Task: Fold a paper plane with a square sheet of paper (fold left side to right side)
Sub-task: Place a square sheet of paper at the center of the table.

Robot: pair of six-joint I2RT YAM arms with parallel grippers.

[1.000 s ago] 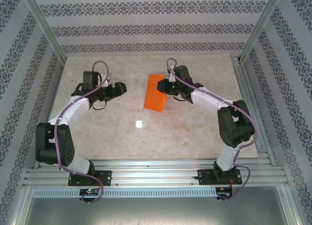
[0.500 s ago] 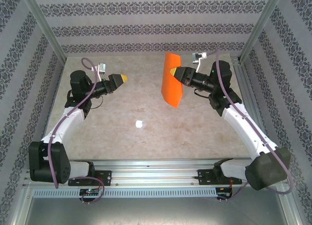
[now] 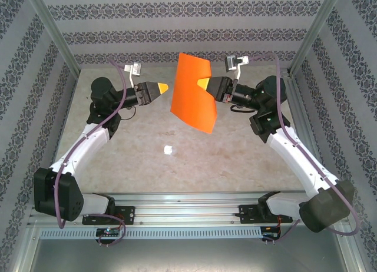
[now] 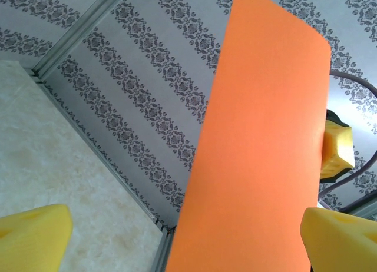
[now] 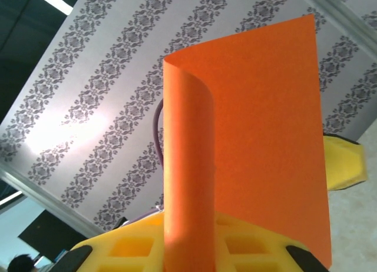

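Both arms are up since a second ago: my right end effector (image 3: 204, 83) has lifted the square sheet of paper (image 3: 189, 98) off the tabletop (image 3: 235, 157). It's clamped on the sheet's right side. The sheet hangs upright and slightly curled over the far centre. My left end effector (image 3: 160, 87) is spread wide, just beside the sheet's left edge.
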